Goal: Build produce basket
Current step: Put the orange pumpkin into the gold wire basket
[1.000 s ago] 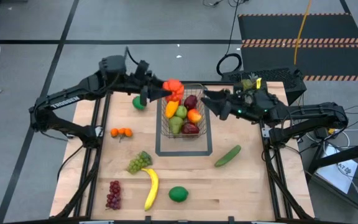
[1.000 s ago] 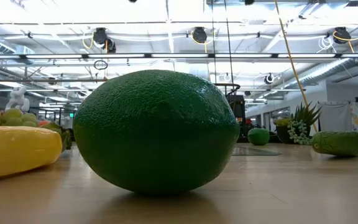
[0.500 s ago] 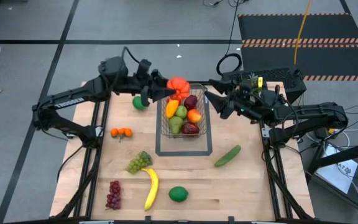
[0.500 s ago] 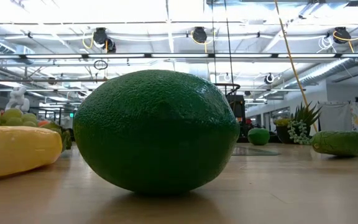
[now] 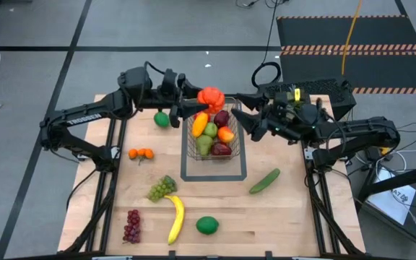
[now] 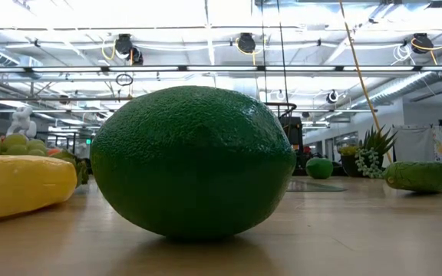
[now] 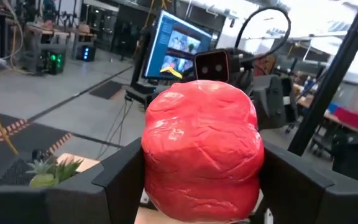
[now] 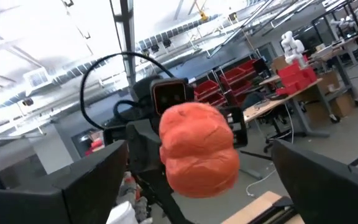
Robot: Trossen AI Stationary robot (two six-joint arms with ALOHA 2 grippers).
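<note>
My left pincer (image 5: pixel 193 106) is clamped on a red, lumpy bell pepper (image 5: pixel 210 98), one finger (image 7: pixel 120 180) pressing on each side of it, and I hold it in the air over the far rim of the wire basket (image 5: pixel 234 148), which stands on the far middle of the wooden desk (image 5: pixel 287 209). My right pincer (image 5: pixel 245 119) hangs just beside the basket's right wall with its fingers spread wide apart and nothing between them; it faces the pepper from the other side, and past its two dark fingers I see that pepper (image 8: pixel 197 149) with my left arm behind it. Inside the basket lie an orange-yellow mango (image 5: pixel 199 126), a green pear (image 5: pixel 205 144), a dark red apple (image 5: pixel 222 118), a peach (image 5: pixel 226 133) and another red apple (image 5: pixel 221 149). Outside it, a lime (image 5: pixel 162 119) sits on the desk just beneath my left arm, and three small oranges (image 5: pixel 141 153) lie near the desk's left edge. Nearer the front are green grapes (image 5: pixel 162 188), red grapes (image 5: pixel 132 224), a yellow banana (image 5: pixel 175 219) and a second lime (image 5: pixel 207 224), which fills most of the low view (image 6: pixel 192 161). A cucumber (image 5: pixel 264 180) lies to the right of the basket, well apart from it.
</note>
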